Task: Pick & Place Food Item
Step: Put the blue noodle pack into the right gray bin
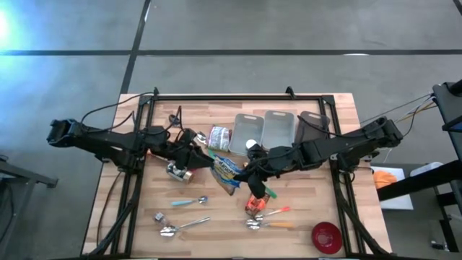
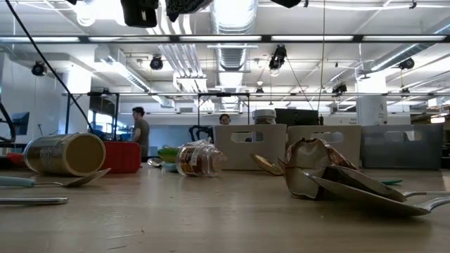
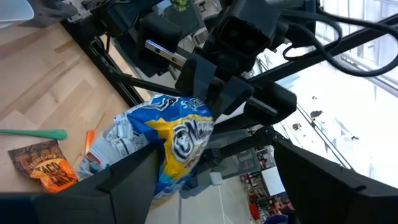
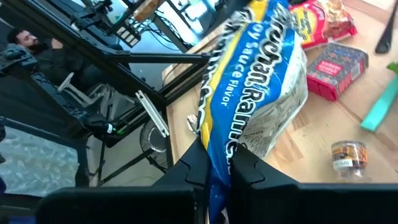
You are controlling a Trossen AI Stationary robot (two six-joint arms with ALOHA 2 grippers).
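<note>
Above the middle of the wooden table (image 1: 144, 224), the right gripper (image 4: 214, 165) has its jaws pressed together on the edge of a blue-and-yellow ramen packet (image 4: 255, 93), while the left gripper (image 3: 205, 180) stands with its fingers (image 3: 127, 180) spread wide on either side of the same packet (image 3: 171, 140), not visibly clamping it. The packet (image 1: 226, 170) hangs between the two arms, clear of the tabletop, its long axis running from the left gripper toward the front right corner. Around it lie a tin can (image 1: 178, 172) on its side beneath the left arm, a glass jar (image 1: 219, 137) toward the far edge, three grey bins (image 1: 278, 128) along that edge, an orange snack pouch (image 1: 255, 204) just in front, several spoons (image 1: 184, 225) near the front edge, and a red bowl (image 1: 326, 237) at the front right corner.
</note>
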